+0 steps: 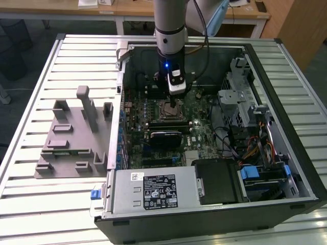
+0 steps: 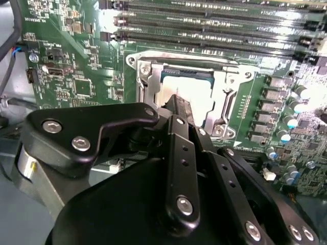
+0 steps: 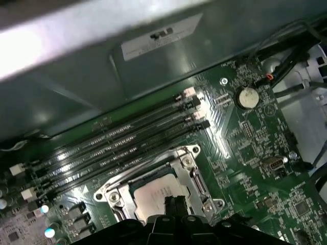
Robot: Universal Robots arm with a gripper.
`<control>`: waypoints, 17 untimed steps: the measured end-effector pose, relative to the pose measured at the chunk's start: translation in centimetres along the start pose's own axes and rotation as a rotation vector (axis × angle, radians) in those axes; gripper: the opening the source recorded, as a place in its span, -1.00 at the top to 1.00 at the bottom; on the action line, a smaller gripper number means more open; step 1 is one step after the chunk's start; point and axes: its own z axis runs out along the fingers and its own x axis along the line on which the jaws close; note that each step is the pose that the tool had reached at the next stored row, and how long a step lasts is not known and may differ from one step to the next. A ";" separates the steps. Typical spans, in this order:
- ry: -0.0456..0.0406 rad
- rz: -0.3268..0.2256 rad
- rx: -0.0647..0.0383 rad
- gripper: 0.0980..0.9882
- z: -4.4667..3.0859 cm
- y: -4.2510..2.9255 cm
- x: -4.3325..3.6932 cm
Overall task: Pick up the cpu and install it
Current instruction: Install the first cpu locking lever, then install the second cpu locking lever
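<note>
The cpu point(image 3: 152, 193), a flat silvery square, lies inside the open metal socket frame point(image 3: 113, 195) on the green motherboard. It also shows in the second wrist view as the cpu point(image 2: 193, 83) within the frame point(image 2: 144, 70). My gripper point(image 3: 173, 200) hangs straight above it, its dark fingertips drawn together into one narrow tip at the chip's edge. From the second wrist view the gripper point(image 2: 177, 100) tip sits over the chip's surface; contact cannot be told. In the exterior view the gripper point(image 1: 174, 104) reaches down into the open computer case over the socket point(image 1: 170, 109).
Long memory slots point(image 3: 127, 143) run beside the socket. A black card point(image 1: 166, 137), a power supply point(image 1: 153, 191) and a drive cage point(image 1: 240, 97) crowd the case. A grey holder fixture point(image 1: 71, 138) stands on the slatted table at the exterior view's left.
</note>
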 end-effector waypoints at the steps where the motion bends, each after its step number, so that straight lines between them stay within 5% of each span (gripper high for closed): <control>1: 0.0000 0.000 0.000 0.98 0.00 0.00 0.00; 5: 0.0010 0.000 0.001 0.98 0.00 -0.01 -0.01; 9: 0.0369 -0.002 0.018 0.98 0.14 0.02 -0.07; 17: 0.0394 -0.003 0.019 0.98 0.14 0.02 -0.07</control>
